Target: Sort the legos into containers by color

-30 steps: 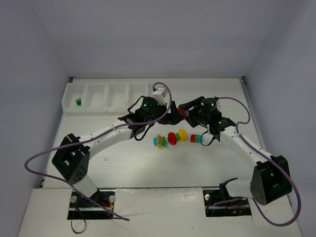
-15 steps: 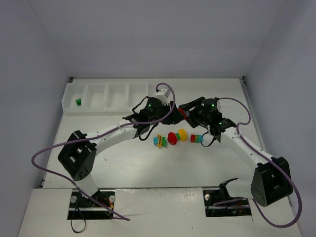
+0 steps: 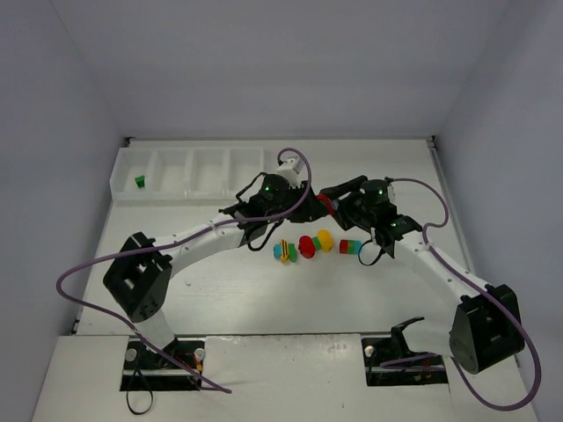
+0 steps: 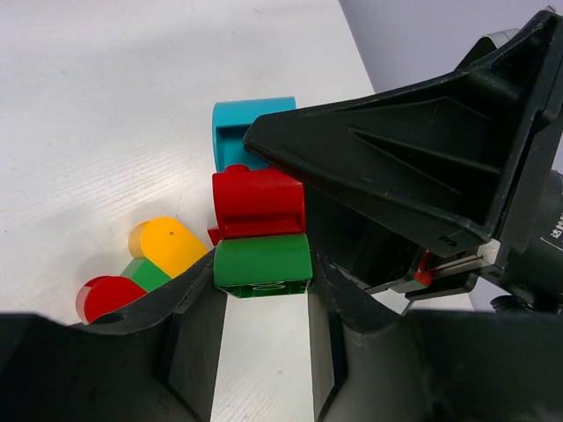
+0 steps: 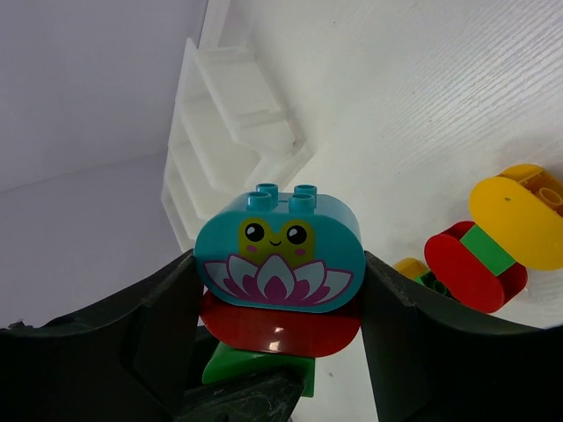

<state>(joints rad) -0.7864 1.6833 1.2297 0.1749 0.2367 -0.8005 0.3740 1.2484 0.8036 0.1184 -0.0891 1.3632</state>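
The left gripper [image 4: 264, 286] pinches the green brick [image 4: 262, 259], the right gripper [image 5: 278, 281] the cyan brick [image 5: 280, 251] — likely light, rigid, slick; grip flat sides.

Left pincer [image 4: 262, 292] now around green brick [image 4: 262, 261]

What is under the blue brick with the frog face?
A red brick is stuck directly beneath the blue brick, then a green brick. The left gripper clamps the green one, covering its sides.
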